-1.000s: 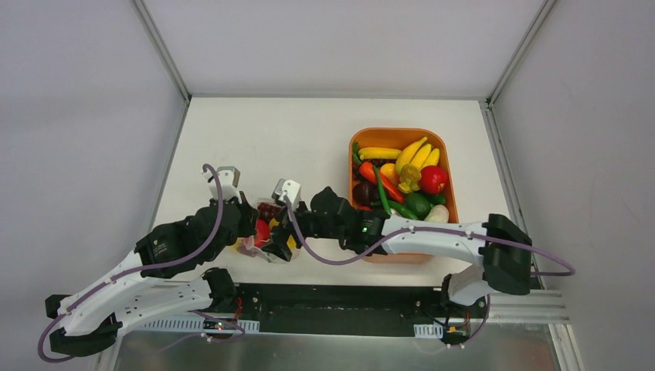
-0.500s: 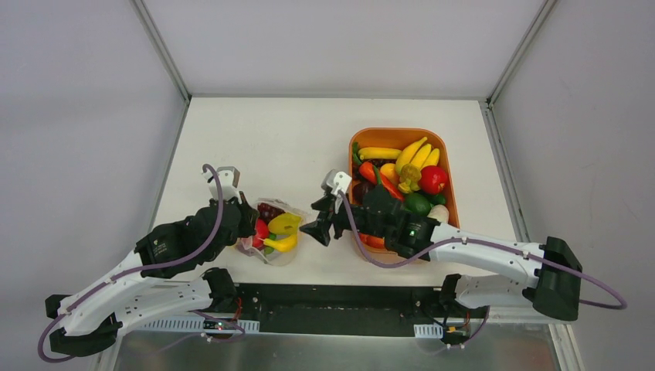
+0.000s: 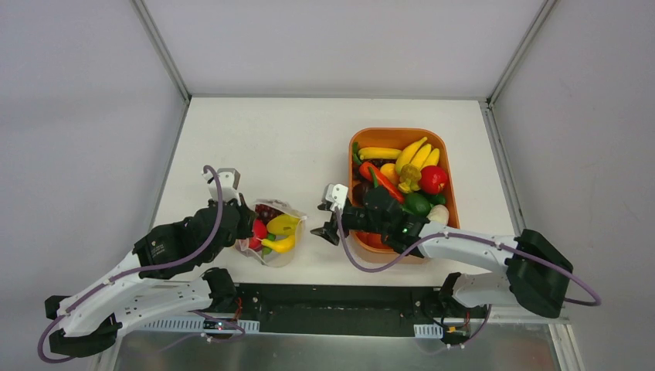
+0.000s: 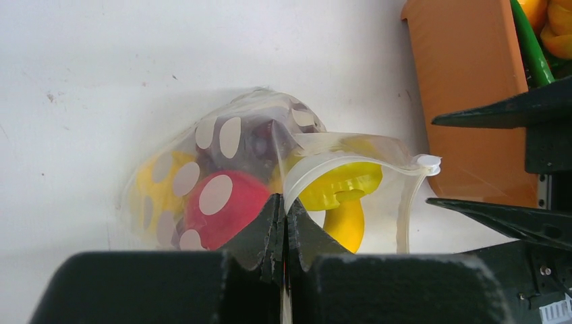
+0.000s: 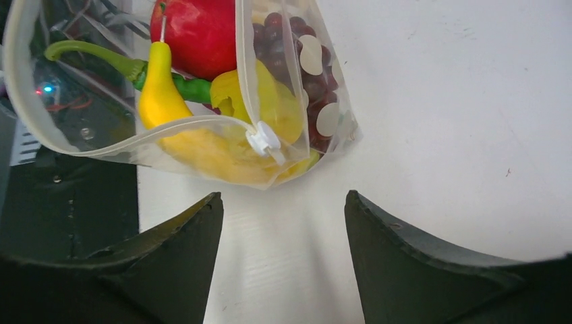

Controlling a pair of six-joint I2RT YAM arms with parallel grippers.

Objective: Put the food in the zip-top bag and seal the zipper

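Note:
The zip-top bag (image 3: 290, 251) stands near the table's front edge, its mouth open toward the right. My left gripper (image 4: 283, 200) is shut on the rim of the bag (image 4: 222, 135), right at the zipper (image 4: 317, 165). Food shows inside: a red apple (image 5: 195, 34), purple grapes (image 5: 283, 47), yellow pieces (image 4: 340, 189) and a green pepper (image 5: 185, 86). The white slider (image 5: 264, 142) sits at the corner of the mouth. My right gripper (image 5: 283, 199) is open and holds nothing, a short way right of the bag (image 5: 317, 88). From above, the right gripper (image 3: 320, 228) lies between bag and tray.
The orange tray (image 3: 402, 133) at the right holds more toy food, such as bananas (image 3: 417, 154) and a red tomato (image 3: 434, 179). Its near left corner (image 4: 465, 81) is close to the bag. The table's black front edge (image 5: 67, 223) runs just beside the bag.
My right gripper has drawn back out of the bag's mouth to the right, with its jaws somewhat narrower, leaving yellow pieces inside. The left gripper has kept its hold without moving.

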